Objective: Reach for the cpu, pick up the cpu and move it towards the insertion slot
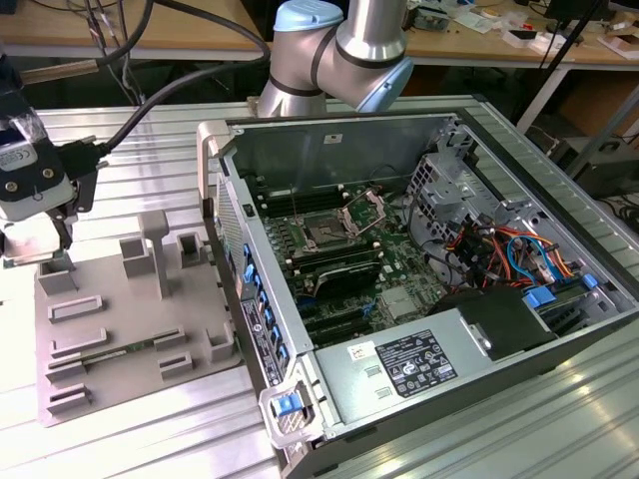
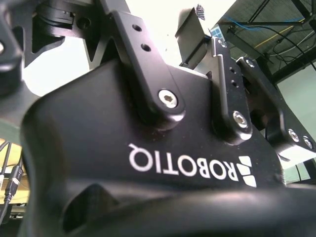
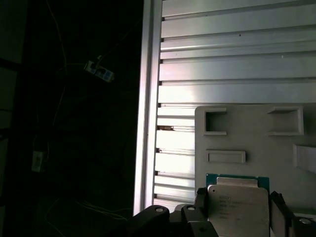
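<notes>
The tool (image 3: 238,196) gripping the cpu (image 3: 239,213) above the tray (image 3: 247,136)

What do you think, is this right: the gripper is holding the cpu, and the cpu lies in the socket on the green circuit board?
Not quite. The cpu is held above the grey moulded tray, not in the insertion slot. The first wrist view shows it there, with the gripper holding it. The exterior view shows the slot apart, inside the computer case.
</notes>
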Controlling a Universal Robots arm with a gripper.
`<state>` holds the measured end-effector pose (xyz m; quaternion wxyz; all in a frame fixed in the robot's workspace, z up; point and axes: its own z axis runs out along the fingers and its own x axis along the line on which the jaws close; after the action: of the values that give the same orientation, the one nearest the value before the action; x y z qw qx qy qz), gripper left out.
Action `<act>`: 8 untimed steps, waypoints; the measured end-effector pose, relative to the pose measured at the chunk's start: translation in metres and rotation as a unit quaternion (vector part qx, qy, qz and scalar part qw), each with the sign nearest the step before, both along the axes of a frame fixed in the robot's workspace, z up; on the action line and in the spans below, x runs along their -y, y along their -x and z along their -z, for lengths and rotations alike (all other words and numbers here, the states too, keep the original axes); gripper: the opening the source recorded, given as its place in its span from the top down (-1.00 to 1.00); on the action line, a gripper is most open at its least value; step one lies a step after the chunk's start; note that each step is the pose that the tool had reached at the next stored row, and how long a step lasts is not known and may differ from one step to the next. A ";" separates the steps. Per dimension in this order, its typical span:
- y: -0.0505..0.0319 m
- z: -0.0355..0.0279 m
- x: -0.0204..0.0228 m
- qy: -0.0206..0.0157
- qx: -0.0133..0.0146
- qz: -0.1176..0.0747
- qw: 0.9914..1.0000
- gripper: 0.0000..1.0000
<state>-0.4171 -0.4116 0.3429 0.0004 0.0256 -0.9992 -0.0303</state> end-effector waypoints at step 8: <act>0.0000 -0.0017 0.0000 -0.001 0.000 0.000 1.000 -0.09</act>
<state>-0.4171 -0.4116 0.3446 0.0004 0.0257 -0.9992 -0.0310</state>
